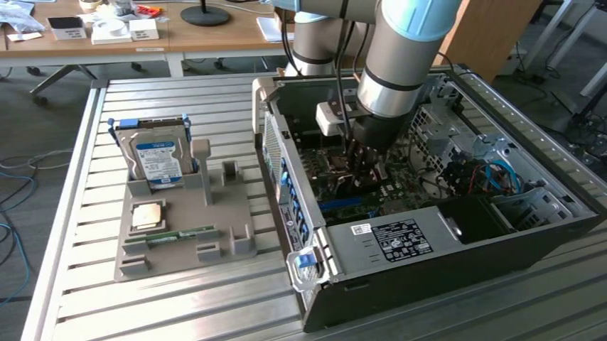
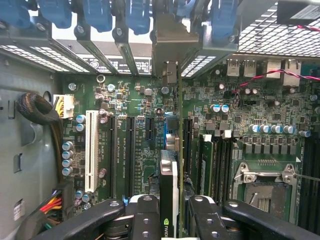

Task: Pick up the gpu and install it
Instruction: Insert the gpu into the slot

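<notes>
**While the gripper [image 2: 172, 212] clamped it, the gpu [image 2: 169, 175] stood edge-on over the motherboard [image 2: 145, 125]**

Because the card was pinched between the two black fingers [image 2: 145, 215], it lay straight ahead of the gripper, not off to a side, deep inside the open computer case [image 1: 417, 284]. Its long axis ran parallel to the motherboard's expansion slots, in line with the blue slot [image 2: 165, 135] and well apart from the white slot [image 2: 91, 150]. It pointed toward the motherboard's rear edge, where the blue bracket latches [image 2: 95, 12] sat. Whether its edge touched that slot could not be told.
</notes>
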Robot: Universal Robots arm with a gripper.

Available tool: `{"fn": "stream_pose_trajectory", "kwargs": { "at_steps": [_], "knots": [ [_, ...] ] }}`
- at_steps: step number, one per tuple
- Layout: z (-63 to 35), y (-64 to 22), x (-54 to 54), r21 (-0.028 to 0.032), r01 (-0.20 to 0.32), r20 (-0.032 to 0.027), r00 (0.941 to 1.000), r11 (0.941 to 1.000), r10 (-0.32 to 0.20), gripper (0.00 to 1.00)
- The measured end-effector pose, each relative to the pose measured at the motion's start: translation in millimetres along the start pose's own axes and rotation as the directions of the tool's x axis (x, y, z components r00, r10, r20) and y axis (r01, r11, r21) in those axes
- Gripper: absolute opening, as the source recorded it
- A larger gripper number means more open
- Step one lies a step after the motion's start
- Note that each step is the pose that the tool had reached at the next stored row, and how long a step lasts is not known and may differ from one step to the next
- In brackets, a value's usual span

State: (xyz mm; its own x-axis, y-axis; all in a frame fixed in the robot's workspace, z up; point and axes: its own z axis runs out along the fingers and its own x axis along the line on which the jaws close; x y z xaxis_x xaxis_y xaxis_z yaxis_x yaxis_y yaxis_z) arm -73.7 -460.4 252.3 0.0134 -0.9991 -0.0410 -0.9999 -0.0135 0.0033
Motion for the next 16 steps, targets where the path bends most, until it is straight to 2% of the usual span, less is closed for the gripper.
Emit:
{"fn": "stream_pose_trajectory", "kwargs": {
  "at_steps": [16],
  "knots": [
    [1.4, 1.1, 0.1, 0.0001, -0.006, -0.0010, 1.0000, 1.0000, 0.006, 0.27]
  ]
}}
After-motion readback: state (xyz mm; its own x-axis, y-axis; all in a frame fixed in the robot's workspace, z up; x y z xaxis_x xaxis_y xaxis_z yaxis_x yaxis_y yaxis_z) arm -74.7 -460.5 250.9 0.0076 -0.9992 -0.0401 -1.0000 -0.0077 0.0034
